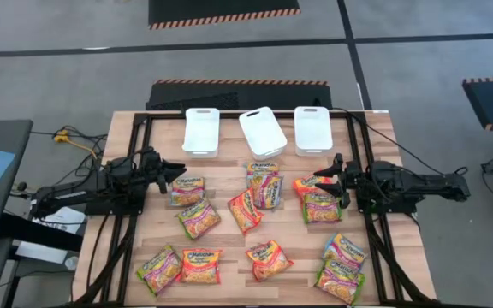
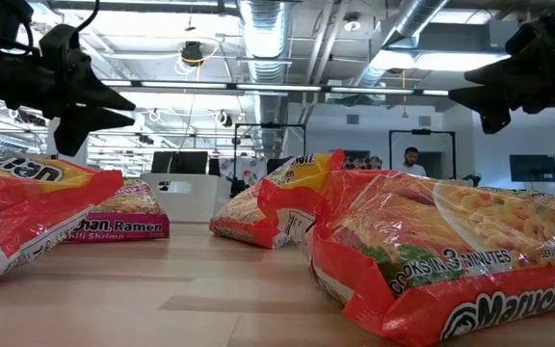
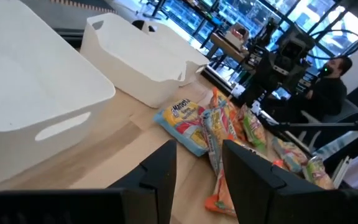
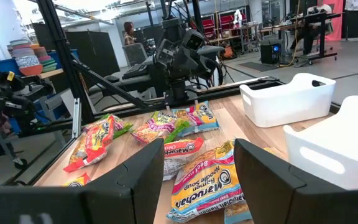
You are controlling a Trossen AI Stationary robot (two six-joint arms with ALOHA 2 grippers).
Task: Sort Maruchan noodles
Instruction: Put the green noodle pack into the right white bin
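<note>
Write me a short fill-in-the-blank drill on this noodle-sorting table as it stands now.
1. The number of white bins lined along the far edge is ____.
2. All of those bins are ____ inside.
3. The left pincer and the right pincer both stand ____, holding nothing.
4. Every noodle packet lies on the ____.

Missing words: three; empty; open; table

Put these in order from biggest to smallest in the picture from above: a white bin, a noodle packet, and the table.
1. Table, the biggest by far.
2. White bin. The three bins look about alike, so any of them fits here.
3. Noodle packet, the smallest; the packets all look close to the same size.
</note>
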